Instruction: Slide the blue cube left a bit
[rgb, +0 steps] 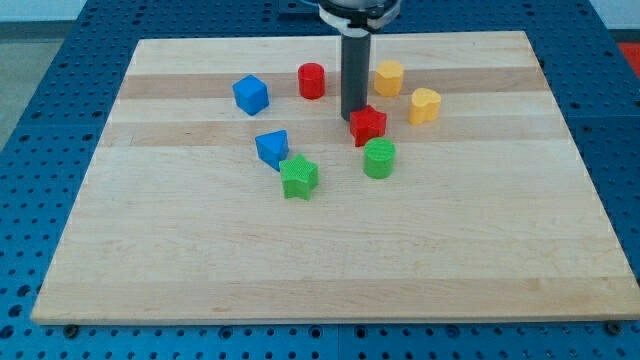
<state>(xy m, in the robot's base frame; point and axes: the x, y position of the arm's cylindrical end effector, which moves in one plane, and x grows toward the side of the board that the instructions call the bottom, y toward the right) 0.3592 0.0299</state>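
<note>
On the pale, wood-striped worktop (330, 260) sit a blue cube (251, 95), a second blue block (272, 148), red cylinder (312, 80), red star (368, 124), green star (299, 177), green cylinder (379, 158) and two yellow blocks (389, 76) (425, 105).

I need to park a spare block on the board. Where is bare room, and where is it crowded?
Bare: the board below the green star, and both side strips. Crowded: the view's top centre, where my tip touches the red star beside the green cylinder; the blue cube sits left.
</note>
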